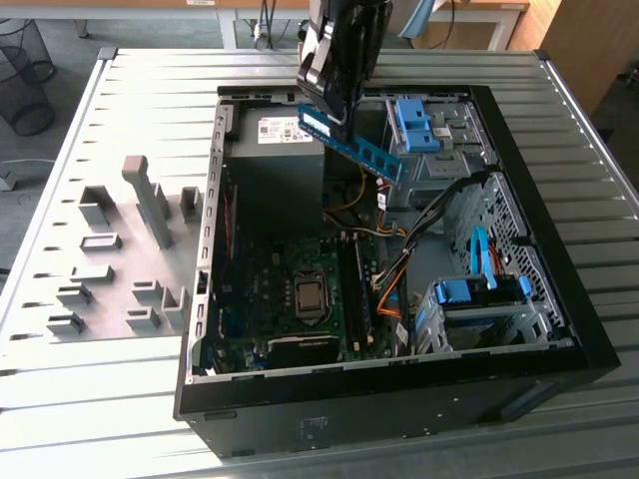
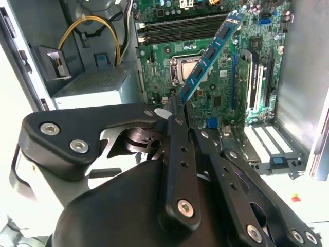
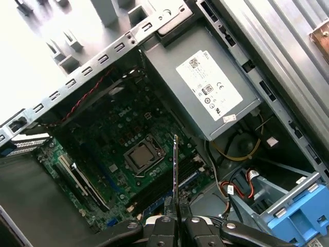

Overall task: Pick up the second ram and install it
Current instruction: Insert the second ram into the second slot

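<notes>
the claw (image 2: 177,105) is clamped near the middle of the second ram (image 1: 351,146), holding the blue stick tilted in the air above the open computer case (image 1: 559,329), over the motherboard (image 3: 118,149), likely for lining up with a memory slot (image 2: 175,31).

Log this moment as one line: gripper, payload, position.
gripper: shut on second ram | position: held above open computer case, over motherboard | ram: not seated in a slot

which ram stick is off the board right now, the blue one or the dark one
The blue one: the second ram is clamped in the end effector, held in the air above the open case. The dark stick sits seated in its motherboard slot.
</notes>
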